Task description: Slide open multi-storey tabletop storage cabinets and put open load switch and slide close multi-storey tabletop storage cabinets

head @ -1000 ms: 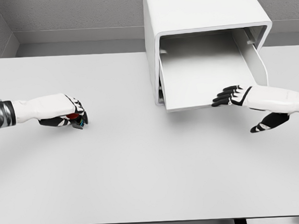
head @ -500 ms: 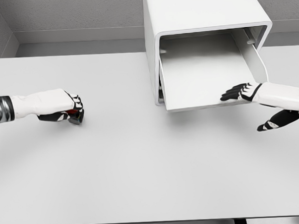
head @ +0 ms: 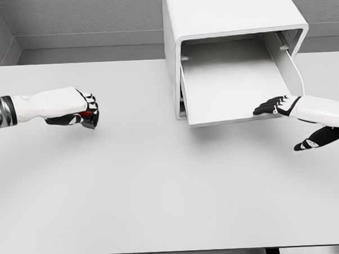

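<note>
Load switch sits clamped inside the curled left hand, well apart from the open drawer.

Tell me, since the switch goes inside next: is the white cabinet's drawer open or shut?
Open: the white drawer tray juts out of the white cabinet, its bare floor showing.

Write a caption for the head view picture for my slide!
Left robot hand grips a switch while the right robot hand rests on the open drawer.
</note>
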### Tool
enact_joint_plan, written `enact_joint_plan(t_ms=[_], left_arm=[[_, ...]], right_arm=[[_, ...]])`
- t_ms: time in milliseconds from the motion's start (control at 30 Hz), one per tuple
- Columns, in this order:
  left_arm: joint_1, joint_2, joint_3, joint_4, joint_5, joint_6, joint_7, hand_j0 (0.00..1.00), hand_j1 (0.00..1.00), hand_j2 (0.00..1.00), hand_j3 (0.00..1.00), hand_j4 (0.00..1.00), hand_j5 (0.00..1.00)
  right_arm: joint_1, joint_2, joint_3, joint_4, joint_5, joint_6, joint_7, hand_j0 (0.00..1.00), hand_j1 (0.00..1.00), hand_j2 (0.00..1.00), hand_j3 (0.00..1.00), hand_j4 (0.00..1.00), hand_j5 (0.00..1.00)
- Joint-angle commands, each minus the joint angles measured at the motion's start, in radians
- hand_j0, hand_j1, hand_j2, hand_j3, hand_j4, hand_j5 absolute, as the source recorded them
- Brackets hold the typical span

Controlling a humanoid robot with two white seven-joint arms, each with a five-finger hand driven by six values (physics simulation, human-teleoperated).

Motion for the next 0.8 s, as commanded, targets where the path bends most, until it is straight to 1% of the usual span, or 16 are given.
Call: enact_joint_plan(t_ms=[0, 100, 233, 333, 400, 467, 533, 633, 767], left_arm=[[0.000, 0.000, 0.002, -0.011, 0.013, 0.002, 0.000, 0.38, 0.38, 0.38, 0.38, 0.38, 0.38], [-0.005, -0.014, 0.002, -0.026, 0.013, 0.002, 0.000, 0.38, 0.38, 0.38, 0.38, 0.38, 0.38], [-0.017, -0.039, 0.002, -0.041, 0.013, 0.002, 0.000, 0.38, 0.38, 0.38, 0.38, 0.38, 0.38], [-0.035, -0.039, 0.001, -0.052, 0.013, 0.002, 0.000, 0.38, 0.38, 0.38, 0.38, 0.38, 0.38], [-0.044, -0.060, 0.001, -0.052, 0.013, 0.002, 0.000, 0.38, 0.38, 0.38, 0.38, 0.38, 0.38], [-0.052, -0.080, -0.001, -0.052, 0.013, 0.002, 0.000, 0.38, 0.38, 0.38, 0.38, 0.38, 0.38], [-0.057, -0.088, 0.000, -0.052, 0.010, 0.002, 0.000, 0.38, 0.38, 0.38, 0.38, 0.38, 0.38], [-0.078, -0.086, -0.001, -0.075, 0.012, 0.002, 0.000, 0.38, 0.38, 0.38, 0.38, 0.38, 0.38], [-0.089, -0.088, -0.001, -0.080, 0.012, 0.002, 0.000, 0.38, 0.38, 0.38, 0.38, 0.38, 0.38]], right_arm=[[0.000, -0.003, -0.003, -0.001, -0.010, 0.001, -0.003, 1.00, 1.00, 1.00, 1.00, 1.00, 1.00], [-0.026, 0.001, -0.008, 0.000, -0.035, 0.001, -0.003, 1.00, 1.00, 1.00, 1.00, 1.00, 1.00], [-0.031, 0.020, -0.005, -0.002, -0.032, 0.001, 0.000, 1.00, 1.00, 1.00, 1.00, 1.00, 1.00], [-0.034, 0.053, -0.003, -0.001, -0.032, 0.001, 0.009, 1.00, 1.00, 1.00, 1.00, 1.00, 1.00], [-0.058, 0.093, 0.000, 0.001, -0.029, 0.001, 0.041, 1.00, 1.00, 1.00, 1.00, 1.00, 1.00], [-0.074, 0.096, 0.001, 0.004, -0.023, 0.001, 0.049, 1.00, 1.00, 1.00, 1.00, 1.00, 1.00], [-0.072, 0.116, 0.000, 0.024, -0.016, 0.001, 0.075, 1.00, 1.00, 1.00, 1.00, 1.00, 1.00], [-0.072, 0.155, 0.000, 0.099, -0.016, 0.001, 0.109, 1.00, 1.00, 1.00, 1.00, 1.00, 1.00], [-0.072, 0.167, 0.001, 0.111, -0.016, 0.001, 0.110, 1.00, 1.00, 1.00, 1.00, 1.00, 1.00]])
